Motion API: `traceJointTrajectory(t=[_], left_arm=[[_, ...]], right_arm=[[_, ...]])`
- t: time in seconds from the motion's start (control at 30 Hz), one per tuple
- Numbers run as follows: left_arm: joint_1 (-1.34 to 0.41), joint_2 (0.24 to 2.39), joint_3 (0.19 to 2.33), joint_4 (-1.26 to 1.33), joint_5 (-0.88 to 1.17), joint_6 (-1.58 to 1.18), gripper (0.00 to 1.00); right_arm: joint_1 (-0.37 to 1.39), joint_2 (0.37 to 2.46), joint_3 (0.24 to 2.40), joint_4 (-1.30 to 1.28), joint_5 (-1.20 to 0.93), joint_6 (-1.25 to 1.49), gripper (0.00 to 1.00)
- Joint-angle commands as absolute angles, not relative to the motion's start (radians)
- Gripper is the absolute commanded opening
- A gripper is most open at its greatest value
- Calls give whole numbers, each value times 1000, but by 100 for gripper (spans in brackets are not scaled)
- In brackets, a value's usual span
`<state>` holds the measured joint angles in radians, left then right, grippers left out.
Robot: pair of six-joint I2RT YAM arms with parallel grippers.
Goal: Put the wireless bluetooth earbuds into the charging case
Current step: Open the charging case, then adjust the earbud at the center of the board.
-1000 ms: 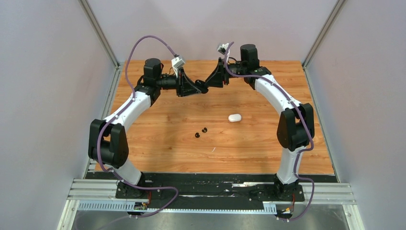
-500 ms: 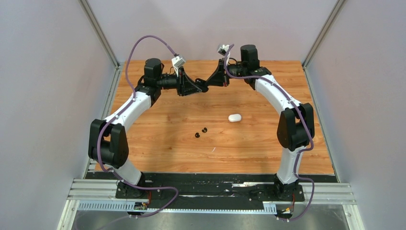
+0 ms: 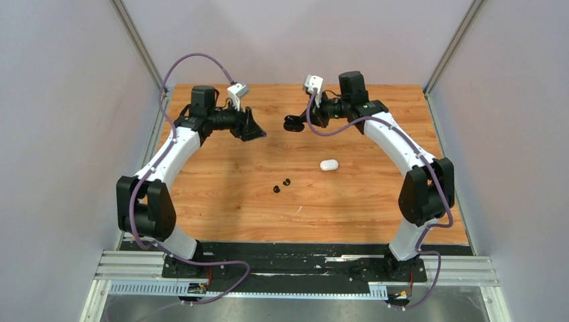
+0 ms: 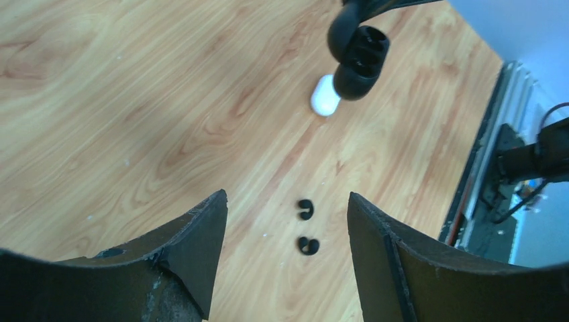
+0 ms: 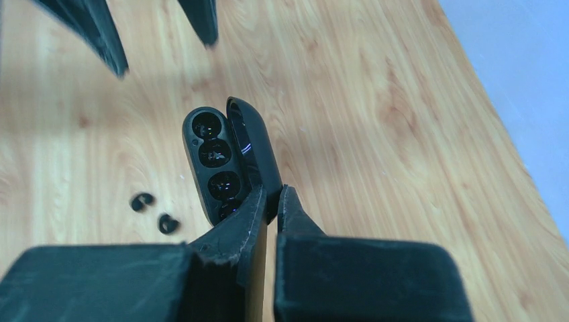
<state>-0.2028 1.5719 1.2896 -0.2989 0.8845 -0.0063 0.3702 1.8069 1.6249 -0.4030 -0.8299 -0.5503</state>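
Observation:
A black charging case (image 3: 291, 124) hangs open in the air at the back of the table, two dark wells showing in the right wrist view (image 5: 216, 161). My right gripper (image 3: 304, 121) is shut on its lid edge (image 5: 272, 196). My left gripper (image 3: 259, 133) is open and empty to the case's left, jaws wide apart (image 4: 286, 196). Two black earbuds (image 3: 276, 190) (image 3: 287, 182) lie on the wood mid-table, seen between my left fingers (image 4: 306, 208) (image 4: 308, 245) and in the right wrist view (image 5: 141, 201) (image 5: 168, 223). No white earbuds show.
A closed white pill-shaped case (image 3: 329, 165) lies on the table right of the black earbuds, also in the left wrist view (image 4: 325, 102). Grey walls enclose the wooden table (image 3: 221, 201) on three sides.
The two grippers were together at the black case. The left gripper has let go, opened and drawn back to the left. The right gripper keeps the case, now open.

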Motion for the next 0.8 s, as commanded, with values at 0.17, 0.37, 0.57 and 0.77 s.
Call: traceJointTrajectory(t=[0.17, 0.37, 0.57, 0.77], left_arm=[[-217, 1435, 1172, -452, 852, 335, 61], [-335, 1385, 1084, -500, 770, 406, 56], [-462, 1391, 1003, -519, 716, 575, 48], [-507, 1500, 1038, -431, 578, 407, 40]], right_arm=[[417, 1585, 1389, -428, -533, -726, 0], [390, 1496, 1308, -431, -473, -636, 0], [319, 1425, 1278, -471, -414, -538, 0], [223, 1368, 1294, -552, -414, -471, 0]])
